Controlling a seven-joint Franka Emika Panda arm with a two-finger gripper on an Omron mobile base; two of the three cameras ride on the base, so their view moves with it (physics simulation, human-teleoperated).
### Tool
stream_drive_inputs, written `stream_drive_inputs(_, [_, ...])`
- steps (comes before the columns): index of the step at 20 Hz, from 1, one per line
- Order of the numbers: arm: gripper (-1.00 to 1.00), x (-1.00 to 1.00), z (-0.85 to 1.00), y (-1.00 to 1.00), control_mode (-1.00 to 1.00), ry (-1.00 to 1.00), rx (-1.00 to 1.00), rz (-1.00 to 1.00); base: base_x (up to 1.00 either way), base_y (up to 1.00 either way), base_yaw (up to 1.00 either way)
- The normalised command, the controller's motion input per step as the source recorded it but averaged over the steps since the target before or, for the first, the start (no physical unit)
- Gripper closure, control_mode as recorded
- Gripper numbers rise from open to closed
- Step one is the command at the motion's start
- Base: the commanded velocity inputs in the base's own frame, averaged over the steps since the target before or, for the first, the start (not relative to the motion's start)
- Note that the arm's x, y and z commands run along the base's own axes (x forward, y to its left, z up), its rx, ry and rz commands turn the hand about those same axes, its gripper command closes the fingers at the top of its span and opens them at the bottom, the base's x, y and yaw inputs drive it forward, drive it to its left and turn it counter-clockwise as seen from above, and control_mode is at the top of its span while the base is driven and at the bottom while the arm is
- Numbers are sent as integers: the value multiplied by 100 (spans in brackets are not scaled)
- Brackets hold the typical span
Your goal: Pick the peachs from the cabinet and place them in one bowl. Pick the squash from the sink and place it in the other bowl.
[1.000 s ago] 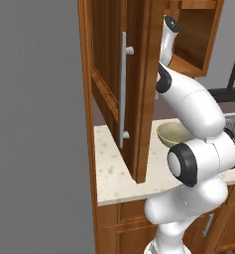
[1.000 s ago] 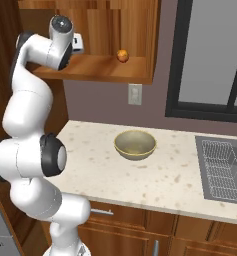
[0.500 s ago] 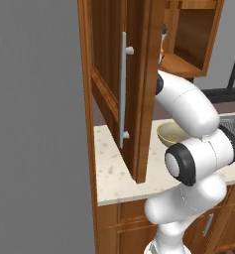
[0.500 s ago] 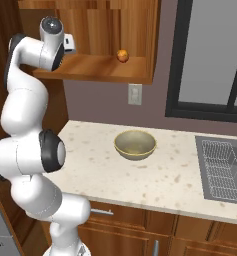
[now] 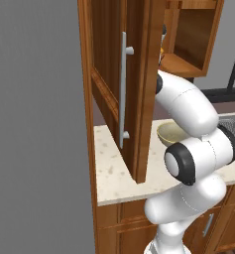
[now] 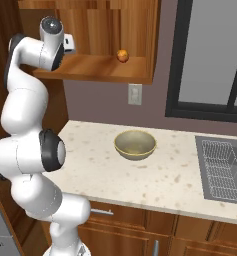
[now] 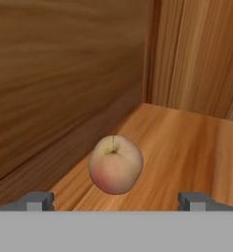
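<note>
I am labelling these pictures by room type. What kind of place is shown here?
A rendered home kitchen, most likely: a speckled stone counter over wooden drawers, a dark sink with a wire rack, and an open wooden wall cabinet holding a peach.

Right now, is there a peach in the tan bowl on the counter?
No, the tan bowl is empty; a peach sits on the cabinet shelf.

Cabinet shelf (image 6: 95, 67) carries peach (image 6: 122, 55); speckled counter (image 6: 180, 177) carries tan bowl (image 6: 135, 144).
</note>
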Motion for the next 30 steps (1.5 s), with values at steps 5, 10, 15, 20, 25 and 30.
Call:
stream_drive_inputs(5, [-100,12,-17,0,-100,0,0,0,0,0,0])
stream_drive_inputs(10, [-100,16,-3,0,-100,0,0,0,0,0,0])
stream_drive_inputs(15, [-100,22,0,0,-100,0,0,0,0,0,0])
stream_drive_inputs(20, [-100,8,0,1,-100,1,0,0,0,0,0])
stream_drive_inputs(25, [-100,0,0,5,-100,1,0,2,0,0,0])
stream_drive_inputs(30, [-100,11,-2,4,-100,0,0,1,0,0,0])
